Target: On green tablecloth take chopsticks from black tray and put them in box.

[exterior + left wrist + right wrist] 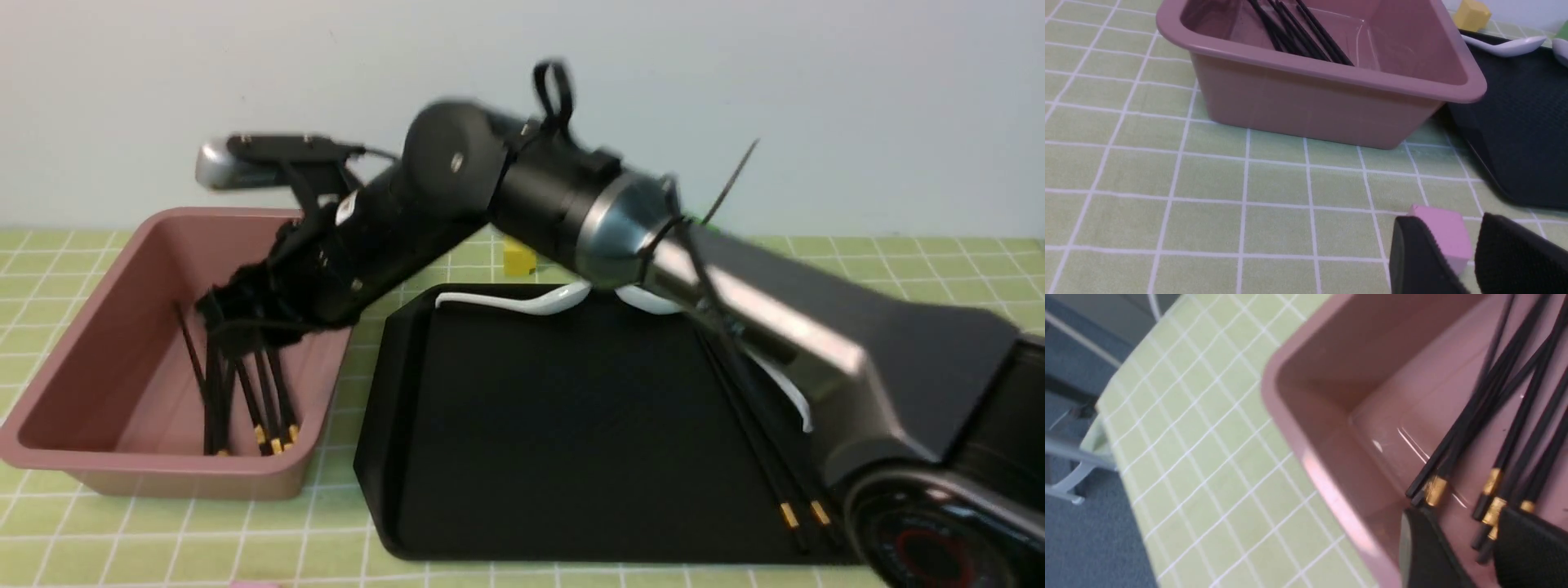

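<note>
Since the right hand [233, 314] hangs in the box [82, 359] with fingers [1429, 555] spread, the chopsticks [273, 400] lean loose inside; two more lie on the black tray [555, 425]

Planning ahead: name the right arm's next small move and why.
Probably lift the right gripper out of the box toward the black tray: its jaws stand apart above chopsticks in the box, and two more chopsticks lie on the tray.
</note>
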`<state>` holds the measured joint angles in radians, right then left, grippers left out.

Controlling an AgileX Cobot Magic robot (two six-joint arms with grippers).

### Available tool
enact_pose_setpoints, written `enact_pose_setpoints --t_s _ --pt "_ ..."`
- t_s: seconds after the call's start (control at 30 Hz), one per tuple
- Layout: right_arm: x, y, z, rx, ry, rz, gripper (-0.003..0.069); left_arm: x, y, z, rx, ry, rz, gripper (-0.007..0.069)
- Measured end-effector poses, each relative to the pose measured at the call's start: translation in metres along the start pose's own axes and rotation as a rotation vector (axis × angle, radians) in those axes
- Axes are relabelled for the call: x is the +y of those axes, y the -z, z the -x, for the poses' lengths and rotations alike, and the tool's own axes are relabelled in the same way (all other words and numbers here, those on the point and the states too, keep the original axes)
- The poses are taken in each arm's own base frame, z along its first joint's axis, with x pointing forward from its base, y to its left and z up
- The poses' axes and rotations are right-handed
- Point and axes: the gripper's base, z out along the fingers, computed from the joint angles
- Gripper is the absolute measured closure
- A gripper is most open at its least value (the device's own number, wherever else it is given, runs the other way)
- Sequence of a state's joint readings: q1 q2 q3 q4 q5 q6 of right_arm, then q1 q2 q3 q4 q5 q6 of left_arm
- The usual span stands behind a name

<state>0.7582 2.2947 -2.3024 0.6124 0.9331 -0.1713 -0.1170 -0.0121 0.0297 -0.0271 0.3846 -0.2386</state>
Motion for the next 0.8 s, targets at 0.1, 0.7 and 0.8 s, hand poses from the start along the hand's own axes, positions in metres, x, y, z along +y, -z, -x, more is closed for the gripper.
enact_pose_setpoints --t_s 0.1,0.7,0.8 --pt "0.013 0.049 0.014 0.024 0.05 0.006 0.0426 0.0 0.0 0.0 0.0 0.0 0.0 0.0386" --pt "0.076 0.35 -0.01 -0.271 0.158 -0.446 0.0655 0.0 0.0 0.0 0.0 0.0 0.0 0.0386" --pt "0.09 0.377 -0.053 -0.253 0.16 -0.505 0.0655 0.0 0.0 0.0 0.0 0.0 0.0 0.0386"
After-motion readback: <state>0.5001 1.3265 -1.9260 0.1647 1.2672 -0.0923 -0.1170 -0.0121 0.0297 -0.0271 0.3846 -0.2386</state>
